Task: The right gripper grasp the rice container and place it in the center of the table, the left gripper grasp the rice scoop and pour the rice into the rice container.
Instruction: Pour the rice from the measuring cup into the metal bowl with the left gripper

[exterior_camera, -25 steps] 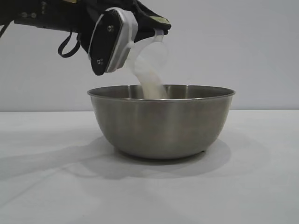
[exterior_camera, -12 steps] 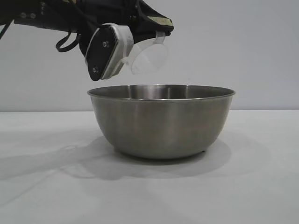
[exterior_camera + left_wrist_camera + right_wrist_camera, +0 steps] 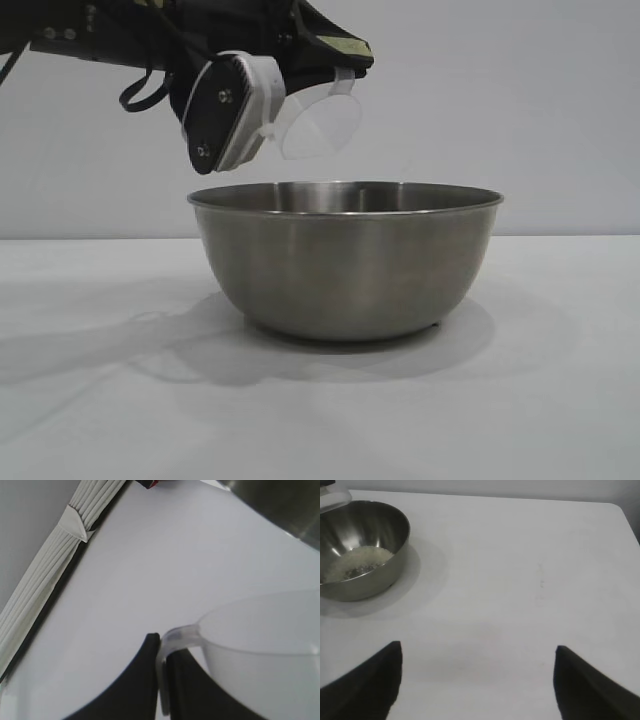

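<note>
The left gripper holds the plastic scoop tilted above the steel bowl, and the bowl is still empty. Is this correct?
Not quite: the bowl is not empty. The right wrist view shows rice lying in its bottom. The left gripper does hold the scoop tilted above it.

The left gripper [image 3: 164,680] pinches the handle of the rice scoop [image 3: 260,655] (a clear cup) above the table [image 3: 150,570].

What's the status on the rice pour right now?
Left gripper shut on cup, tipped over bowl. Rice in bowl. Right gripper open, apart. Nothing blocking.
</note>
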Controlling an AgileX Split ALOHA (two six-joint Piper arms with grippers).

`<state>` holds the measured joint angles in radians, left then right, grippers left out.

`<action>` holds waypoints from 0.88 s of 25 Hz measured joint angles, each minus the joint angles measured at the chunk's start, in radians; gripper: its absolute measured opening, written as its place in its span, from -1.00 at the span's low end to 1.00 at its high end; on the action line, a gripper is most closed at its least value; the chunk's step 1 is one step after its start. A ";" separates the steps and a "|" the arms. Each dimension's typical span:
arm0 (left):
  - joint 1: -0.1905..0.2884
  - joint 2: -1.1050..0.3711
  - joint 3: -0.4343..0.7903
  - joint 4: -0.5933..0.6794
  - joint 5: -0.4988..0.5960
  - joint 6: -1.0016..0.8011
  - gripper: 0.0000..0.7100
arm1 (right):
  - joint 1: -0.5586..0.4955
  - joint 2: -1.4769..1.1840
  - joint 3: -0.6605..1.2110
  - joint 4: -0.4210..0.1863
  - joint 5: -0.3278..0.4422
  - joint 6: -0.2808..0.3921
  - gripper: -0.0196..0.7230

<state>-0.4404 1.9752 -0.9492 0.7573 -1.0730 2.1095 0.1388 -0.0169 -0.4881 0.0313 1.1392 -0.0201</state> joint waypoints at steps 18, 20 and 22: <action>0.000 0.000 0.000 -0.147 -0.062 -0.307 -1.00 | 0.000 0.000 0.000 0.000 0.000 0.000 0.58; 0.000 0.000 0.000 -0.171 -0.062 -0.429 -1.00 | 0.000 0.000 0.000 0.000 0.000 0.000 0.58; 0.000 0.000 0.000 -0.226 -0.062 -0.554 -1.00 | 0.000 0.000 0.000 0.000 0.000 0.000 0.58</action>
<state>-0.4404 1.9752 -0.9492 0.5316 -1.1352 1.5558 0.1388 -0.0169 -0.4881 0.0313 1.1392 -0.0201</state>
